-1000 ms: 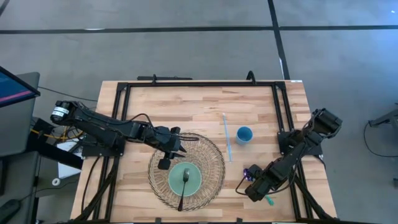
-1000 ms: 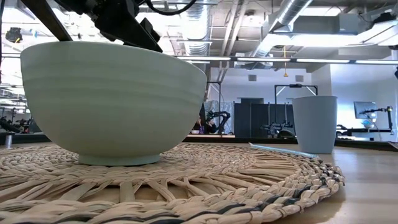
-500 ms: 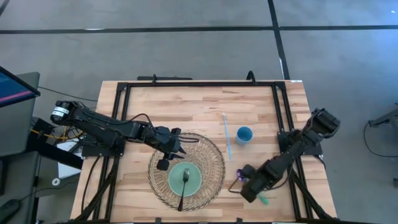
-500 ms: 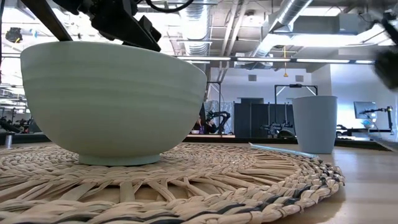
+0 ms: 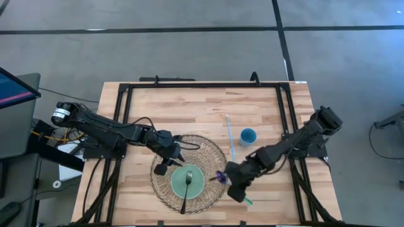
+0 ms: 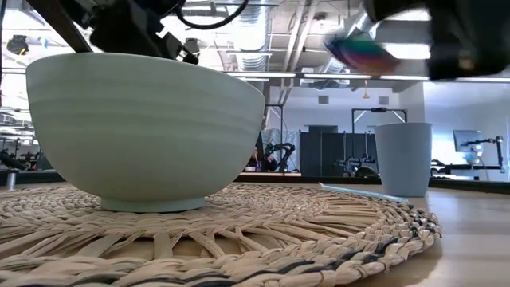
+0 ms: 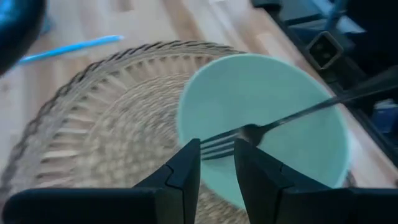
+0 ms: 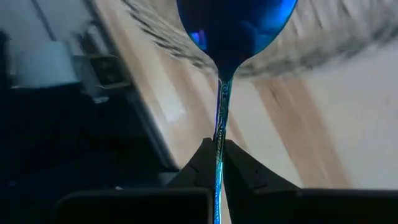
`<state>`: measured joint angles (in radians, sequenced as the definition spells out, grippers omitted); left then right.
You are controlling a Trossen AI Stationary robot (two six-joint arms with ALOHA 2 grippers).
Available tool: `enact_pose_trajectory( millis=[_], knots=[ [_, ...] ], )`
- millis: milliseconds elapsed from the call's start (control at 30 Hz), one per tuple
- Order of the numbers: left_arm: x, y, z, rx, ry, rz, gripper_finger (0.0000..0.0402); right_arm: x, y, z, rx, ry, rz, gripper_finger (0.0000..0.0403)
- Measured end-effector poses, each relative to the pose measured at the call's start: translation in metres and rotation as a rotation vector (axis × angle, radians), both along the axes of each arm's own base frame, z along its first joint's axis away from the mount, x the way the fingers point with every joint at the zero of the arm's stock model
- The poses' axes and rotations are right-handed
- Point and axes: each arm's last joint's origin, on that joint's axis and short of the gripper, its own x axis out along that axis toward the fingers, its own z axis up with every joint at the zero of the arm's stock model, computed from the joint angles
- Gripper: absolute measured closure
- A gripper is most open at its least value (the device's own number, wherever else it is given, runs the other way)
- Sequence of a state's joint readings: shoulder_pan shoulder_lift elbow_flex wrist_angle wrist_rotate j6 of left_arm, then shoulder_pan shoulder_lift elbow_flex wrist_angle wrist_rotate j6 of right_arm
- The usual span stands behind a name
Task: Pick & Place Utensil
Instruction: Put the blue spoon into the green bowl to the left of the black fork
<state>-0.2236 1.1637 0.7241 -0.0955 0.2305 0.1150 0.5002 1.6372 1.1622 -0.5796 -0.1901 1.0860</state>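
A pale green bowl [image 5: 197,186] stands on a round woven placemat [image 5: 208,151]. A fork [image 5: 187,189] lies in it, tines [image 7: 217,147] inside, handle leaning on the near rim. My left gripper [image 5: 165,159] hovers over the placemat's left part, beside the bowl. It is open, with nothing between its fingers [image 7: 186,171]. My right gripper [image 5: 231,184] is shut on a spoon with a shiny blue-purple bowl [image 5: 219,176]. It hangs above the placemat's right edge. My right gripper pinches the spoon's thin handle [image 8: 218,144] between its two fingertips, partway along it. The fingers slant down from the table's right side. The handle runs on ahead of them to the spoon's bowl [image 8: 236,18]. The spoon is lifted clear of table and placemat.
A small blue cup [image 5: 248,136] stands right of the placemat, with a light blue straw [image 5: 230,135] lying on the wood beside it. A black frame [image 5: 202,84] runs around the tabletop. Bare wood lies beyond the placemat toward the far edge.
My right gripper has gone up and toward the table's left, from the near right of the table to the placemat's right edge, turning as it went. The spoon has come along with it and now hangs in the air.
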Motion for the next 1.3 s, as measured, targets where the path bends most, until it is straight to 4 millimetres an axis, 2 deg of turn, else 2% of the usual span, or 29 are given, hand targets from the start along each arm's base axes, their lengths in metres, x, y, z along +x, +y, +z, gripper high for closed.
enact_pose_trajectory(
  millis=[200, 467, 667, 767, 1033, 1300],
  knots=[
    [-0.007, -0.016, -0.014, -0.045, -0.067, -0.114, 0.0303, 0.024, -0.015, 0.014, 0.046, -0.035, -0.006, 0.0401],
    [-0.022, -0.039, -0.033, -0.060, -0.129, -0.214, 0.0303, 0.068, -0.006, 0.012, 0.260, 0.041, 0.115, 0.0401],
    [-0.028, -0.043, -0.042, -0.012, -0.128, -0.171, 0.0303, 0.105, -0.010, 0.016, 0.346, 0.029, 0.113, 0.0398],
    [-0.030, -0.042, -0.048, -0.005, -0.119, -0.164, 0.0303, 0.119, -0.018, 0.008, 0.390, 0.070, 0.071, 0.0395],
    [-0.031, -0.039, -0.054, 0.018, -0.122, -0.104, 0.0303, 0.134, -0.029, -0.027, 0.531, 0.227, 0.065, 0.0395],
    [-0.031, -0.039, -0.053, 0.016, -0.127, -0.104, 0.0303, 0.141, -0.049, -0.033, 0.570, 0.237, 0.048, 0.0393]
  ],
)
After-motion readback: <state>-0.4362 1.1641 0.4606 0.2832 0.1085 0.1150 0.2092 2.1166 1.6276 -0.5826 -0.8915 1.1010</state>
